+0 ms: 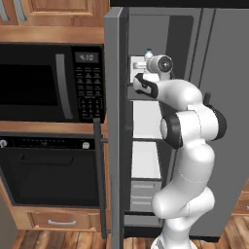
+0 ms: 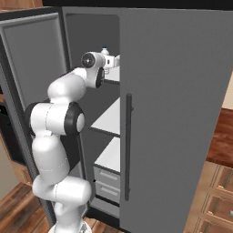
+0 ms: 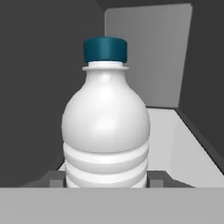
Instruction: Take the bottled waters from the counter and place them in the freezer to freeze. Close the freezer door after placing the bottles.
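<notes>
Freezer door (image 1: 113, 121) swung wide open, edge toward room, dark bar handle (image 1: 99, 175) on it. Arm reaches high into freezer (image 2: 91, 41), up at top white shelf (image 3: 175, 144). Gripper (image 3: 105, 181) clamped on teal-capped bottle (image 3: 106, 127), finger tips (image 3: 54, 178) pressed either side of its lower body. Bottle upright, cap (image 3: 105, 49) up, over near end of shelf; whether base touches shelf, cannot tell. Bottle top pokes above wrist in left base view (image 1: 149, 53). Right door (image 2: 177, 113) shut. Microwave (image 1: 48, 82) and black oven (image 1: 48, 170) left of freezer.
</notes>
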You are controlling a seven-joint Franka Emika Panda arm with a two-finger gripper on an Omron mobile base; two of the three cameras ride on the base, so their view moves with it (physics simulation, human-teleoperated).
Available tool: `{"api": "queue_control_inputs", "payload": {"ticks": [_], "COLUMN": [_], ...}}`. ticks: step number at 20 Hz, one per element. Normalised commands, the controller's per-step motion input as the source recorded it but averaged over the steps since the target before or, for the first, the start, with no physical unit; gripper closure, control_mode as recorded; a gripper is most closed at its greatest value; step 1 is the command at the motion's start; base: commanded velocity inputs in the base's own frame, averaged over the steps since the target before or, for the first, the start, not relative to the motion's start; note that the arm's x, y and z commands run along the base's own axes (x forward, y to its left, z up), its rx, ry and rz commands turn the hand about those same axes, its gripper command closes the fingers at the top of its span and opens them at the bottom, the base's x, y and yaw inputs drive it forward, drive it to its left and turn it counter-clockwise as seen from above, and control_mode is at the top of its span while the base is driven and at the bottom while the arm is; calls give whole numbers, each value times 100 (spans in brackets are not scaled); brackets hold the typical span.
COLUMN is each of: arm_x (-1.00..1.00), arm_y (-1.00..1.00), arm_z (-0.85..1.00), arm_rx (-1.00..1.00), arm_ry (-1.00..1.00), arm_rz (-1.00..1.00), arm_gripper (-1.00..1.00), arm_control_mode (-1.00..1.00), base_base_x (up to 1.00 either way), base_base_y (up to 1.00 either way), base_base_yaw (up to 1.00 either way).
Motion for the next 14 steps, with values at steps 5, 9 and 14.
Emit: {"api": "queue_control_inputs", "payload": {"ticks": [5,9,14], "arm_x": [-4,-45,-93], "arm_y": [0,0,0], "arm_z": [1,43,56], "arm_rx": [0,0,3], "arm_ry": [-2,-15,-11], "arm_rz": [0,0,-5], "arm_gripper": [-100,-100,-100], "arm_control_mode": [-100,-100,-100], "base_base_x": [0,0,0], "base_base_y": [0,0,0], "base_base_yaw": [0,0,0]}}
